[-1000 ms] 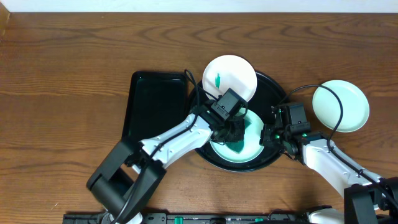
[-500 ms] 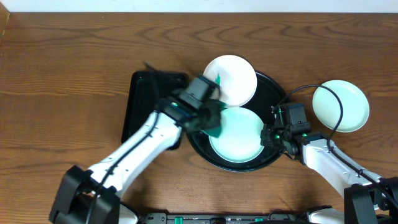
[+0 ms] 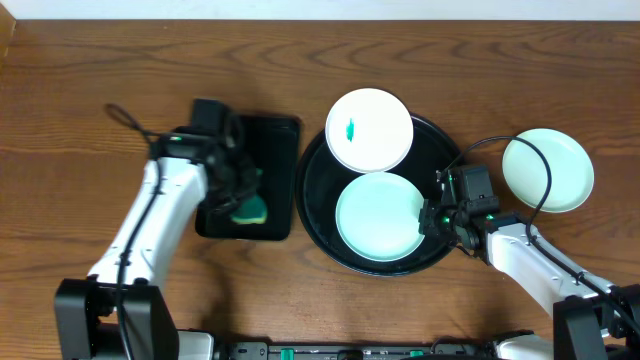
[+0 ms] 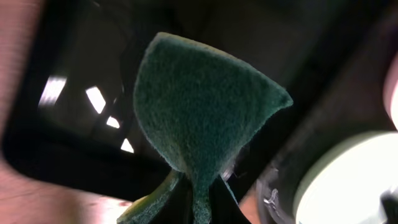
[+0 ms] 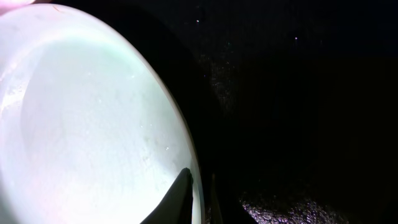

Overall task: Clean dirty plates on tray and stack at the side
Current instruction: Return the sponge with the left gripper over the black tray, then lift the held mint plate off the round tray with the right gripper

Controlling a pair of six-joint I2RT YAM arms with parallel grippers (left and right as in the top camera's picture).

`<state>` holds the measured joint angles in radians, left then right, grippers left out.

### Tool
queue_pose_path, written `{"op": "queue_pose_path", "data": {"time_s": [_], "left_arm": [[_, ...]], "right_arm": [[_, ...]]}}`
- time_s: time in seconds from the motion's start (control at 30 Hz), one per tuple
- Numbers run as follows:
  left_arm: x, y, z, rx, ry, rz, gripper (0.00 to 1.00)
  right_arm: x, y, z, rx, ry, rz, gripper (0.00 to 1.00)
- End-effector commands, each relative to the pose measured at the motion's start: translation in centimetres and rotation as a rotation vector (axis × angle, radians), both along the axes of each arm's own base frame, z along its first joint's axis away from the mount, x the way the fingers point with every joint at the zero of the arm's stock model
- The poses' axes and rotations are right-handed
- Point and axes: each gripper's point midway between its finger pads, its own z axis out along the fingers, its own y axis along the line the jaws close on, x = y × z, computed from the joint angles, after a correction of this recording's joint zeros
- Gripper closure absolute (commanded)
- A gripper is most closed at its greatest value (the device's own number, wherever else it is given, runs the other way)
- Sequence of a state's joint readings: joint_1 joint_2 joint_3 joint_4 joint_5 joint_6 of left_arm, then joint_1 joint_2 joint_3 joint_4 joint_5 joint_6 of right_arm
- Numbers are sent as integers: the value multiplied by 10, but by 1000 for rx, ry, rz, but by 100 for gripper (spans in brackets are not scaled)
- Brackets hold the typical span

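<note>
The round black tray (image 3: 316, 205) holds two plates. The far plate (image 3: 372, 140) is white with a small green smear (image 3: 350, 129). The near plate (image 3: 378, 216) is pale mint and shows no smear. My right gripper (image 3: 436, 216) is shut on this plate's right rim (image 5: 198, 186), with one finger over the plate (image 5: 81, 118) and the other outside it above the tray (image 5: 298, 93). A third pale plate (image 3: 547, 170) lies on the table to the right of the tray. My left gripper (image 3: 238, 200) hangs over the rectangular tray, shut on a green and yellow sponge (image 4: 199, 106).
The smaller rectangular black tray (image 3: 272, 150) lies just left of the round tray, under the sponge (image 3: 248, 209). A black cable (image 3: 545, 170) loops over the right-hand plate. Bare wooden table surrounds everything.
My left arm has swung left with the sponge, from the near plate to above the rectangular tray. The near plate is now uncovered. The right arm has stayed on the plate's rim.
</note>
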<state>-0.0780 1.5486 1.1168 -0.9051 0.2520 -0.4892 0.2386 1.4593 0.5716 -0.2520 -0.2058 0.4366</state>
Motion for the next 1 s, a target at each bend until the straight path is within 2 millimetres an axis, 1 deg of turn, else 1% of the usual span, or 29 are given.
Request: {"op": "queue_pose_path", "data": {"time_s": [0.0, 0.1, 0.17, 0.23, 0.37, 0.4, 0.43, 0.47, 0.5, 0.67, 0.8, 0.87, 0.97], "left_arm": [[-3, 35, 3, 11, 4, 85, 93], [-5, 55, 3, 6, 15, 155, 93], [-5, 62, 3, 6, 14, 173, 93], [-5, 66, 3, 8, 7, 156, 93], [-4, 66, 3, 13, -3, 131, 93], [-2, 66, 3, 15, -12, 117, 92], [-1, 67, 4, 19, -21, 99, 93], [1, 67, 4, 22, -31, 81, 93], [1, 67, 4, 24, -34, 71, 93], [-1, 67, 0, 24, -30, 64, 93], [-5, 66, -9, 23, -20, 64, 93], [-7, 66, -12, 23, -16, 64, 92], [-8, 66, -14, 23, -14, 64, 92]], "right_arm": [[-5, 2, -3, -6, 12, 19, 89], [-6, 2, -4, -6, 17, 19, 86], [-7, 2, -4, -7, 19, 19, 86], [-7, 2, -4, -8, 21, 19, 86], [-9, 2, -5, -9, 27, 19, 86], [-9, 2, -5, -9, 27, 19, 88], [-9, 2, -5, -9, 27, 19, 91], [-9, 2, -5, -9, 27, 19, 97], [-9, 2, -5, -9, 27, 19, 99], [-10, 2, -5, -5, 32, 21, 99], [-9, 2, -4, -5, 29, 20, 99], [-8, 1, 1, -5, 22, 27, 99], [-8, -2, 15, -8, 21, 22, 99]]}}
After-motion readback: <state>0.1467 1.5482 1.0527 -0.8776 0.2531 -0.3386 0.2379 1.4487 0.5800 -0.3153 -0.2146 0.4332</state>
